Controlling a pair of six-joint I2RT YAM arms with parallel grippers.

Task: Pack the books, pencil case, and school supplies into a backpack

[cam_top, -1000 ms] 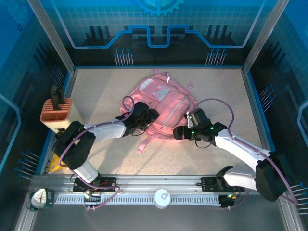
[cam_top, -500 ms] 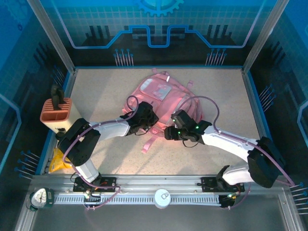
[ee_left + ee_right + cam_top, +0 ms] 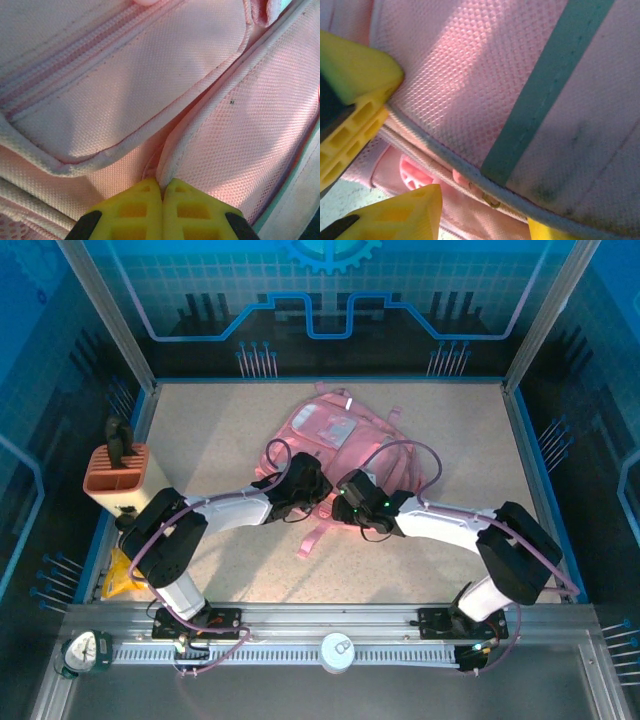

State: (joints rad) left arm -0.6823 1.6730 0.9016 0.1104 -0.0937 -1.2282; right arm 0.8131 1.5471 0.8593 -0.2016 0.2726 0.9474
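Top external view shows both my grippers on the backpack mid-table. My left gripper pinches together on a fabric fold; my right gripper is still part open at its piped edge.

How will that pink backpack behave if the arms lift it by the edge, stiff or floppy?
Probably floppy: the backpack lies flat with straps trailing loose. Its woven fabric folds at the left gripper, so it should sag. Likely light, since it looks flat.

Bright overhead light, blue-tinted walls; wrist close-ups soft, with slanting shadows
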